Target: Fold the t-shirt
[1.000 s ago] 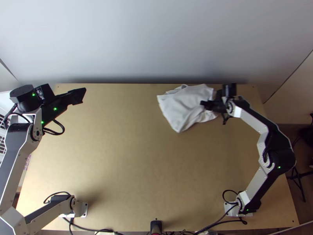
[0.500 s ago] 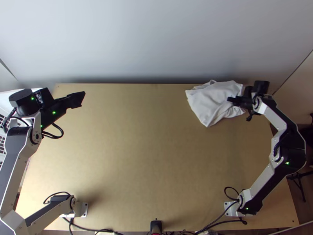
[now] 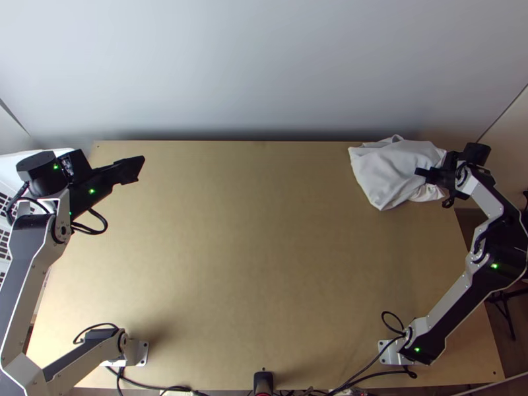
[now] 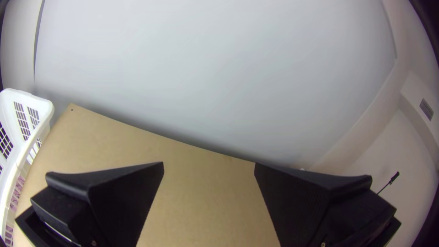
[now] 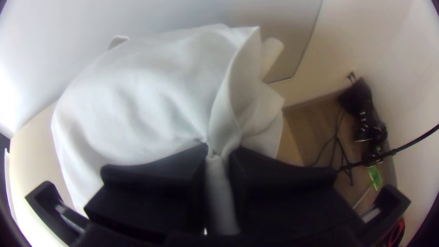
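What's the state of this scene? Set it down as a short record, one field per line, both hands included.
item: white t-shirt
lie: bunched, with loose folds, gathered to a pinch at the grip
place: far right corner of the table
right hand: right hand, shut on a gathered part of the t-shirt
left hand: left hand, open and empty, at the far left
task state: not neatly folded
nearby: white slotted basket by the table's left side
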Available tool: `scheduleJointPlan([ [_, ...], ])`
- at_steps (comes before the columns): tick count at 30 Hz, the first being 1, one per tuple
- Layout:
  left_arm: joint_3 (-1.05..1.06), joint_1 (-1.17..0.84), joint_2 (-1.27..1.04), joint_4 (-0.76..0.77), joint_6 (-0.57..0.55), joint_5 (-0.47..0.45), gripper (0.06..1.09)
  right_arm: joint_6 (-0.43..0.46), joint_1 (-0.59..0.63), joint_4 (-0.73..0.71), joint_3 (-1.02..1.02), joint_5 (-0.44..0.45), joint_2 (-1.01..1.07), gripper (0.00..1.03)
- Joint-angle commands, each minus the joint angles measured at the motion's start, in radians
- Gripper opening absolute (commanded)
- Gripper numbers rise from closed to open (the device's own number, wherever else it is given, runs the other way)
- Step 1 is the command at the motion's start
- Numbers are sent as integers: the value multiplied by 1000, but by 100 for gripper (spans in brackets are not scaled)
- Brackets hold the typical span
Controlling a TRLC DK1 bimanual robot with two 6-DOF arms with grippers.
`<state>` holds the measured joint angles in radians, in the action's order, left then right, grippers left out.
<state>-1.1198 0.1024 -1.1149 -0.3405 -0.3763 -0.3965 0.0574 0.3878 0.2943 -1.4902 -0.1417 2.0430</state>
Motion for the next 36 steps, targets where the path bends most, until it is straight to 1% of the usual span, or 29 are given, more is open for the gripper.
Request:
scheduleJointPlan([
  [1,2,-3,-6,3,-1,-2,102,-10,37,-1,-113,44,108,3],
  [3,5,-6,-6,3,-3,-2,102,-18,28,-1,-148,45,132,3],
  [7,8,-6,-3,0,-3,-2,102,-30,10,-1,-176,79,160,3],
  [11,28,2,15,-2,-1,-2,102,-47,13,-1,-173,83,174,3],
  [15,55,19,26,-3,2,-4,102,-85,13,0,-166,79,146,3],
  [16,60,20,26,-5,2,-4,102,-93,13,2,-163,76,135,9],
  [17,64,22,27,-5,4,-4,102,-96,13,6,-150,74,120,28],
  [19,75,23,36,-5,7,-4,102,-94,13,11,-105,74,77,76],
  [20,80,25,40,-5,8,-5,102,-94,13,11,-73,74,51,93],
  [21,81,25,46,-8,10,-5,102,-90,14,14,-45,71,25,99],
  [23,80,31,59,-17,10,-10,102,-82,20,22,19,60,-35,99],
  [28,66,63,102,-55,24,-39,102,-11,46,25,219,60,-222,99],
  [31,57,99,127,-88,39,-67,102,18,66,66,318,51,-340,99],
  [34,61,128,155,-123,60,-90,102,27,69,98,424,36,-472,99],
  [36,75,146,175,-132,76,-100,102,27,62,117,498,4,-558,99],
])
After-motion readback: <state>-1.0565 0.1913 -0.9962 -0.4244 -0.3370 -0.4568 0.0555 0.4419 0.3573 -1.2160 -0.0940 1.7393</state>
